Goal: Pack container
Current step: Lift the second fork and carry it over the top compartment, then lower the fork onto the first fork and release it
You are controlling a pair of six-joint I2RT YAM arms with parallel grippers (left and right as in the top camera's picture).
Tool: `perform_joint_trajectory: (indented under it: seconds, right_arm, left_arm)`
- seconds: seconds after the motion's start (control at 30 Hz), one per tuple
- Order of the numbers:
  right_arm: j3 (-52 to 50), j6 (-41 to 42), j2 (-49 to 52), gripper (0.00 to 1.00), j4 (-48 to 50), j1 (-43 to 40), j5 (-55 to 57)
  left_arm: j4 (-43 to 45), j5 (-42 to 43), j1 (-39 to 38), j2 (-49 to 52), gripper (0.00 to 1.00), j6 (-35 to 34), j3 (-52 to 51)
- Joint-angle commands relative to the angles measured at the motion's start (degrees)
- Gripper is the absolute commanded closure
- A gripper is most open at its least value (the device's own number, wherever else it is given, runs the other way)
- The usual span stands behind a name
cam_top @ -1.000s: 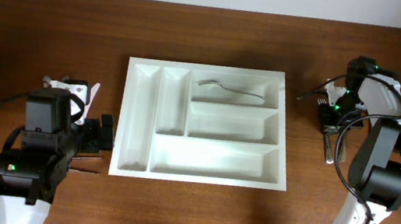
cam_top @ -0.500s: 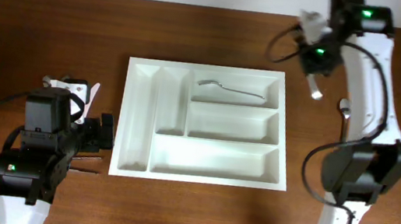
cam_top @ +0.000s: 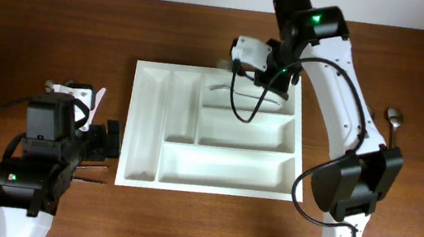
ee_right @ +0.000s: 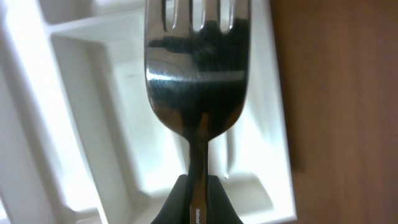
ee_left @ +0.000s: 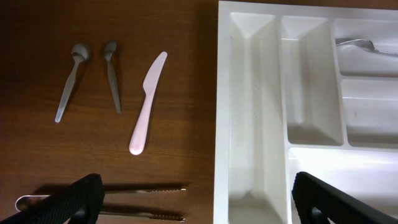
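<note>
Container (cam_top: pixel 147 126) lies under my right gripper (ee_right: pixel 198 202), pinching a fork (ee_right: pixel 198 81) to drop in; left gripper (ee_left: pixel 198 199) gapes empty, parked aside.

Overhead straight down on table (cam_top: pixel 42 28), left wrist low beside cutlery tray (ee_left: pixel 249 124), right wrist close on fork (ee_right: pixel 196 74), tray shared.

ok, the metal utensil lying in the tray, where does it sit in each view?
Overhead: metal utensil in the top wide compartment of the tray, towards its left end.
Left wrist: top right edge; only one end shows.
Right wrist: partly visible behind the held fork, which fills the middle.
Shared landmark: the white tray, in all three views.
</note>
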Motion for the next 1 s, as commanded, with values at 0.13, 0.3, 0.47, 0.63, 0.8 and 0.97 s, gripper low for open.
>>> perform_joint_trajectory:
  seconds: [0.13,0.3,0.47,0.63,0.8,0.97]
  right_arm:
    - [-15.17,-5.42,3.02,0.96,9.99,-0.17,-2.36]
    - [-17.05,-5.4,3.06,0.96,12.85,-0.2,-2.1]
    - [-17.03,-5.16,3.04,0.96,14.53,-0.17,2.43]
    - [-16.48,-4.33,2.99,0.96,16.35,-0.2,5.79]
    - [-16.5,-3.02,2.99,0.69,16.33,-0.2,4.5]
    - [-16.48,-0.57,1.42,0.61,16.06,-0.52,4.52]
  left_arm:
    - [-0.07,0.63,-0.33,-0.09,0.01,-0.55,1.16]
    - [-0.07,0.66,-0.33,-0.09,0.01,-0.57,1.16]
    - [-0.09,0.68,-0.33,-0.09,0.01,-0.57,1.16]
    - [-0.07,0.68,-0.33,-0.09,0.01,-0.57,1.16]
    - [-0.09,0.68,-0.33,-0.09,0.01,-0.57,1.16]
    - [-0.09,0.66,-0.33,-0.09,0.01,-0.55,1.16]
